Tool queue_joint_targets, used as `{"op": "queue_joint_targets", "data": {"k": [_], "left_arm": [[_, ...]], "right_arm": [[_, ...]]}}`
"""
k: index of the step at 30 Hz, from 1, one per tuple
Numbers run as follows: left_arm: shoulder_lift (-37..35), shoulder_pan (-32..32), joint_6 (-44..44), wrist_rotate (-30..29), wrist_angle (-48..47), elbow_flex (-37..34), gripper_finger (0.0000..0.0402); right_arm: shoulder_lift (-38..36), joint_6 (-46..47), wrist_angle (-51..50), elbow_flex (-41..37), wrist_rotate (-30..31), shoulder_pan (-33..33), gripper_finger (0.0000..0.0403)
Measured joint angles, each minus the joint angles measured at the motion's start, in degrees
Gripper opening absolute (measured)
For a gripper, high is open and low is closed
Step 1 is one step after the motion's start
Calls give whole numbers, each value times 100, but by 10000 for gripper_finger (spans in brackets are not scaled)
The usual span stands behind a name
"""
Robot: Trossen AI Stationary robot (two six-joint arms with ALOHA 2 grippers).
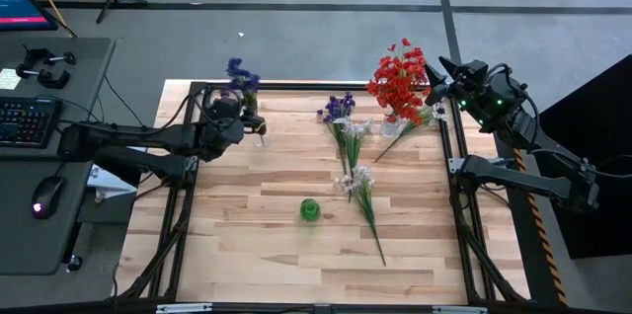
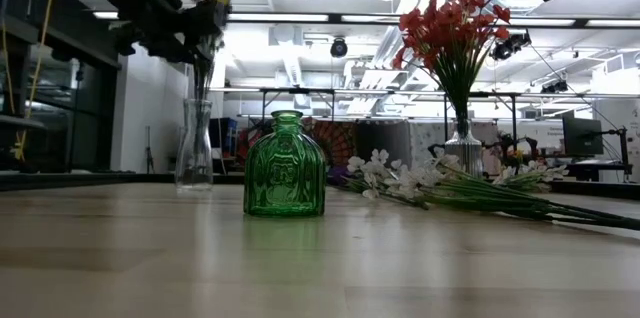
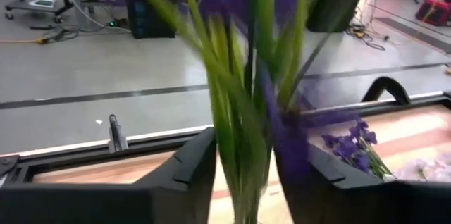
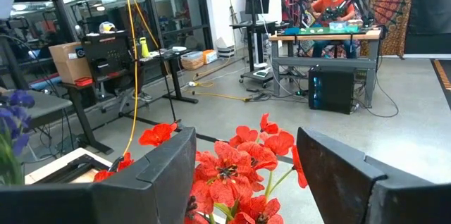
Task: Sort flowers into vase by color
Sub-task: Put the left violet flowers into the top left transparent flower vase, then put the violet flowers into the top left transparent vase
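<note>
Your left gripper (image 1: 259,128) at the far-left clear glass vase (image 2: 194,146).
Its fingers sit spread around the purple flower spray (image 3: 246,76) standing in that vase. Your right gripper (image 1: 441,85) hovers, fingers spread, over the red flowers (image 1: 398,82); white sprays (image 1: 357,184) lie on the wooden table (image 1: 247,245).

Two dark jointed arms; right hand (image 1: 441,82) green-lit, black wedge fingers (image 4: 162,171).

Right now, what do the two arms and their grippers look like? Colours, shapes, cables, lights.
Both are dark, near-black jointed arms. The left gripper shows two broad, angular matte-black fingers; a black cable loops over its wrist, with a yellow patch seen in the low view. The right gripper has the same blocky black fingers, and a small green light glows on its wrist housing.
</note>
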Motion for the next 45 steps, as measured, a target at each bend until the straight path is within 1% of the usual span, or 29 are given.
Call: {"op": "queue_joint_targets", "data": {"k": [6,9,12,15,20,22,25,27,30,32,35,37,39,42,45], "left_arm": [[-11,2,40,208,-18,14,179],[-103,3,175,568,-68,153,192],[-250,-15,469,1089,-399,390,197],[-433,-74,517,1414,-1006,681,198],[-806,-258,238,1557,-2122,1085,198],[-967,-334,56,1571,-2331,1143,198],[-1181,-448,-171,1690,-2307,1207,198],[-1276,-525,-272,1830,-2184,1261,198],[-1330,-624,-200,1957,-1818,1352,198],[-1327,-651,-85,1958,-1414,1404,198],[-1280,-649,241,1997,-698,1418,198],[-1194,-649,430,2098,-391,1422,198],[-1064,-649,532,2196,-261,1420,198],[-861,-644,553,2240,-301,1417,198],[-735,-634,662,2239,-301,1415,198]], "right_arm": [[0,-11,-2,0,0,-2,236],[0,-17,-2,0,54,-1,236],[0,-17,-4,0,123,-2,236],[0,-20,-4,0,208,0,236],[-2,-20,-4,0,214,-2,236],[0,-16,-7,0,214,0,236],[-1,104,-7,0,190,-1,236],[-3,219,-7,0,-56,-2,236],[-9,282,-11,0,-525,-2,236],[-43,310,-72,4,-637,4,236],[-55,437,-555,207,-636,2,236],[-55,436,-976,427,-733,2,236],[-46,474,-1240,653,-1042,2,236],[-42,786,-1496,914,-1632,2,236],[-40,1246,-1553,1024,-2451,9,236]]}}
